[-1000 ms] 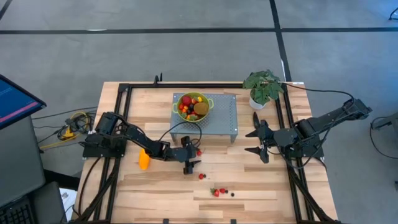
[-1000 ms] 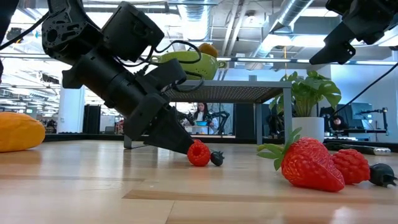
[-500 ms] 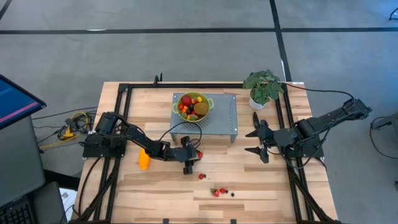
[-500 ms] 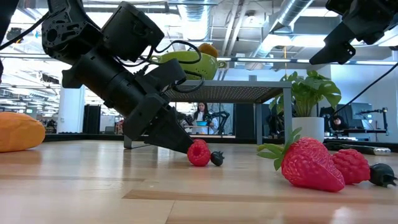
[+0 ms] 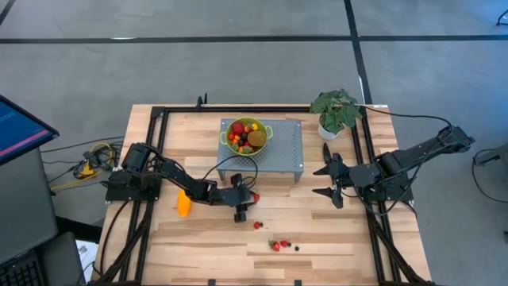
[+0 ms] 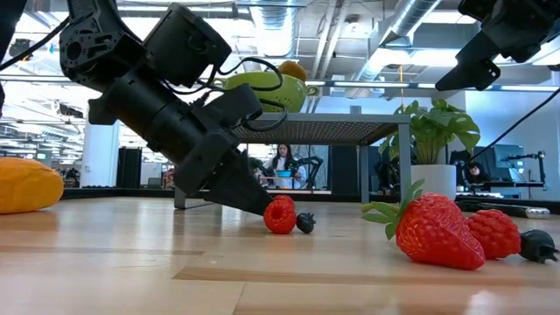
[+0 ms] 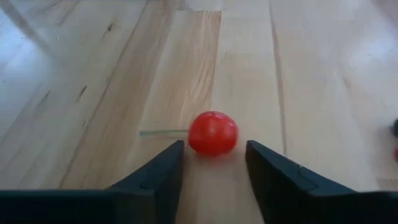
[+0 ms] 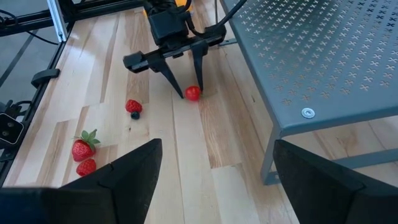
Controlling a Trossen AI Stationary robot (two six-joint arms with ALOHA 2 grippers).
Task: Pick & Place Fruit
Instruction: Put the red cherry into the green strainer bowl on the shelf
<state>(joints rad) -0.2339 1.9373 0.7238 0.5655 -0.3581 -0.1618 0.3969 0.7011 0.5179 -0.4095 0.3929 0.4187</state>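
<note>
From where I sit the green bowl on the grey perforated metal stand already holds much fruit, the long orange fruit and strawberries lie on the wooden table, and my left tool stands unclenched around a small red cherry (right tool waits spread wide).

Bowl on rack, plant to its right.
</note>
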